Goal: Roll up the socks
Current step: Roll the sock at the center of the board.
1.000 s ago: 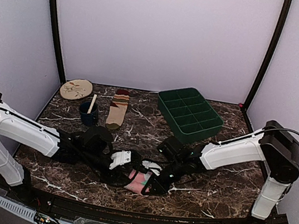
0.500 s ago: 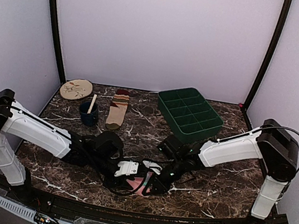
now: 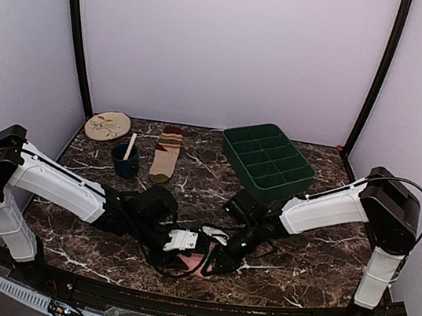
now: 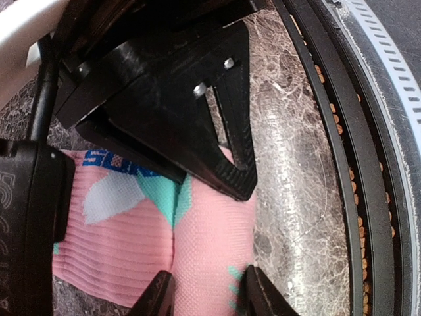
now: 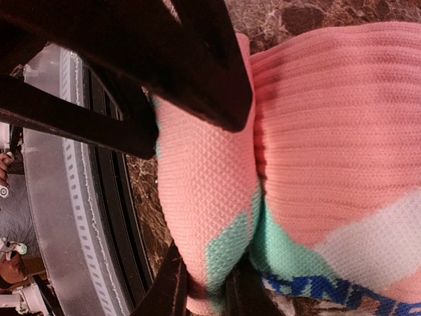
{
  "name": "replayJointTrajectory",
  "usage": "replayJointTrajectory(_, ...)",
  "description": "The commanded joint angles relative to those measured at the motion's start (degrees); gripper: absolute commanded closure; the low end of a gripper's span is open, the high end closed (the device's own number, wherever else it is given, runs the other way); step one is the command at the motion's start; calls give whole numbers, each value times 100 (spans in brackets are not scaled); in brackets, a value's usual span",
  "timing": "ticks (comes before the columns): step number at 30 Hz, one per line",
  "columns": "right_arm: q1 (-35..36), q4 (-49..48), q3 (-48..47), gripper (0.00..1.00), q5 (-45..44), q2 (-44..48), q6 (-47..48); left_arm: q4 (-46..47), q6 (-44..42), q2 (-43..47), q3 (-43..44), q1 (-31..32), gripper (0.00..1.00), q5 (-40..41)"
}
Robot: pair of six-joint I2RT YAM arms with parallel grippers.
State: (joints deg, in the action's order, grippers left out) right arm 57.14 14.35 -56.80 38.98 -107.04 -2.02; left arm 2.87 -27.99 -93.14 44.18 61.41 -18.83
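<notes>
At the near edge of the worktop (image 3: 322, 262), around the middle, the left gripper (image 4: 205, 297) has its fingers (image 4: 156, 299) clamped on a thick doubled fold of the pink sock (image 3: 194, 262), which lies there between the two arms. Just to the right, the right gripper (image 5: 205, 289) pinches the same fold, its fingers nearly together with fabric squeezed between them. The step appears to be starting the roll. It would go best if both grips turn the fold over together, at one pace and low to the worktop, so the roll stays tight and the sock does not slide toward the edge rail (image 4: 342, 131) close by. Counted from the left, there is one beige plate (image 3: 108, 124), one dark blue cup (image 3: 125, 161) holding one stick (image 3: 130, 145), one tan striped sock (image 3: 166, 155) lying far back, well apart from the pink one, which makes two socks, and one green compartment tray (image 3: 268, 160).
</notes>
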Motion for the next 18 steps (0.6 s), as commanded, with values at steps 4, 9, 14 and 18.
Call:
replayJointTrajectory(4,-98,463,63,100,-142,-297,22,-355,-58,-137,68,73,61,-256)
replayJointTrajectory(9,-107,459,31,100,-96,-357,15,-646,-87,-371,242,73,66,-442)
replayJointTrajectory(14,-116,472,1,100,-78,-387,17,-896,-126,-590,412,73,80,-597)
replayJointTrajectory(18,-126,451,6,100,-94,-388,-3,-1056,-119,-748,561,73,91,-714)
